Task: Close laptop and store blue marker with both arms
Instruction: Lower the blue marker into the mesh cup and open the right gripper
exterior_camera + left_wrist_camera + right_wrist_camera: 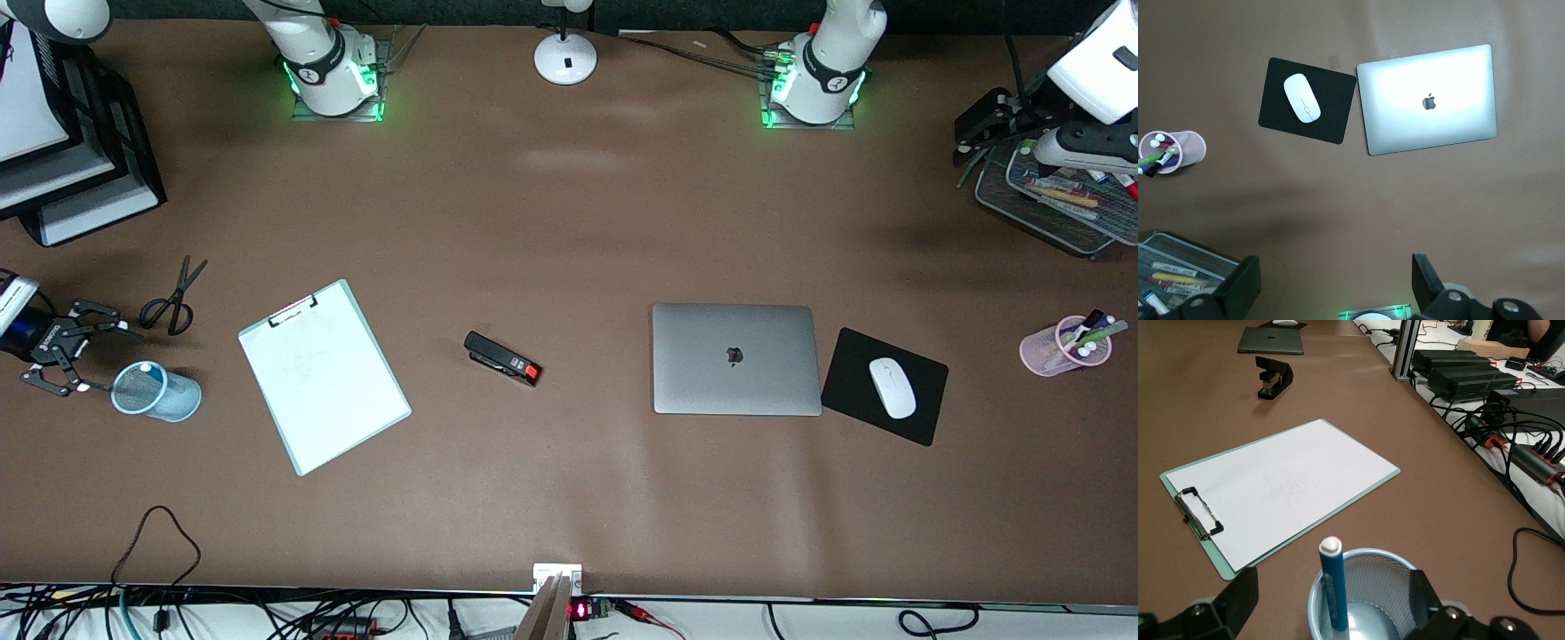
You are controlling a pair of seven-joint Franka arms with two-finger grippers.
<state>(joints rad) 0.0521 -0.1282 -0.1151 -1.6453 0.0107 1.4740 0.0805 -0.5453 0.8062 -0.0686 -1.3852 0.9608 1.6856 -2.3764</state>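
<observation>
The silver-grey laptop [736, 358] lies closed on the table, apple logo up; it also shows in the left wrist view [1427, 100] and the right wrist view [1271, 340]. The blue marker [1333, 587] stands white cap up in a light-blue mesh cup [158, 392], leaning on its wall [1385, 577]. My right gripper [100, 358] is open beside the cup, its fingers [1238, 597] wide on either side of the marker and not touching it. My left gripper [982, 129] is open and empty [1335, 283], up over the wire-mesh tray [1058, 209] at the left arm's end.
A black mouse pad [885, 387] with a white mouse [892, 388] lies beside the laptop. A pink pen cup [1065, 347] stands toward the left arm's end. A stapler [502, 358], clipboard [324, 378], scissors [173, 298] and stacked paper trays [71, 178] also stand on the table.
</observation>
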